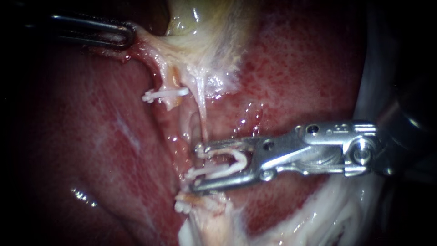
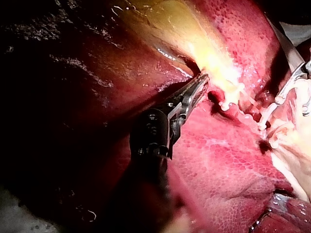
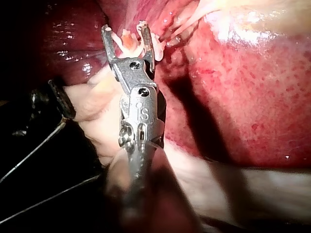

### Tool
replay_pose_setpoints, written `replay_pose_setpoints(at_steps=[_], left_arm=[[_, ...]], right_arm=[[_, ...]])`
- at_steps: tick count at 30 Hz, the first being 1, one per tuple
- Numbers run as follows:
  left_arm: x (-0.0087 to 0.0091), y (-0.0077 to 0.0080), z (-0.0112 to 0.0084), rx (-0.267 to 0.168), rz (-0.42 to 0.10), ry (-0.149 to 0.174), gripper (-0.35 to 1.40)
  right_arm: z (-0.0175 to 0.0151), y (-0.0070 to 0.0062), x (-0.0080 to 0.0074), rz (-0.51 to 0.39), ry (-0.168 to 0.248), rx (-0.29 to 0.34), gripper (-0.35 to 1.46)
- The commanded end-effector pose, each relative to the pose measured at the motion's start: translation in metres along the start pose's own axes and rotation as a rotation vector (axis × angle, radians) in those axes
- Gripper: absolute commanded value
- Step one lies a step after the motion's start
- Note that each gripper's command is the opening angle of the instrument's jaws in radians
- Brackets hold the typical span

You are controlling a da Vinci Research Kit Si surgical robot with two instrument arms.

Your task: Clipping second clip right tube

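My right instrument (image 1: 196, 167) comes in from the right with its jaws spread, holding a white clip (image 1: 223, 169) from both sides. A thin pale tube (image 1: 203, 116) runs down from the gallbladder (image 1: 200, 27) into the gap at the jaw tips. Another white clip (image 1: 165, 94) sits across the tube to its left, and a third clip (image 1: 186, 206) lies just below the jaws. My left instrument (image 1: 126, 37) at the upper left is shut on tissue at the gallbladder's edge, pulling it taut. In the right wrist view the jaws (image 3: 125, 30) straddle pale tissue.
Red liver (image 1: 91, 136) surrounds the tubes on both sides. Whitish tissue (image 1: 327, 214) lies at the lower right under the right instrument's shaft. In the left wrist view my left instrument (image 2: 199, 85) grips beside the yellow gallbladder, with my right instrument (image 2: 291, 82) beyond it.
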Motion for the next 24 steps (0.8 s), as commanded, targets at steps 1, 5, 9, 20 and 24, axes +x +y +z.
replay_pose_setpoints(at_steps=[1,5,9,20,24], left_arm=[[0.0000,0.0000,0.0000,0.000,0.000,0.000,-0.35],[0.0000,0.0000,0.0000,0.000,0.000,0.000,-0.35],[0.0001,0.0000,-0.0001,-0.001,0.000,0.000,-0.35],[0.0002,-0.0001,-0.0002,-0.002,-0.001,-0.001,-0.35],[0.0002,-0.0001,-0.0002,-0.002,-0.001,-0.001,-0.35]], right_arm=[[0.0000,0.0000,0.0000,0.000,0.000,0.001,0.39],[-0.0005,0.0002,-0.0003,-0.001,0.000,0.002,0.41],[-0.0014,0.0012,-0.0011,-0.003,0.002,0.000,0.42],[-0.0031,0.0058,-0.0053,0.017,-0.053,-0.032,0.45],[-0.0025,0.0074,-0.0068,0.028,-0.066,-0.042,0.45]])
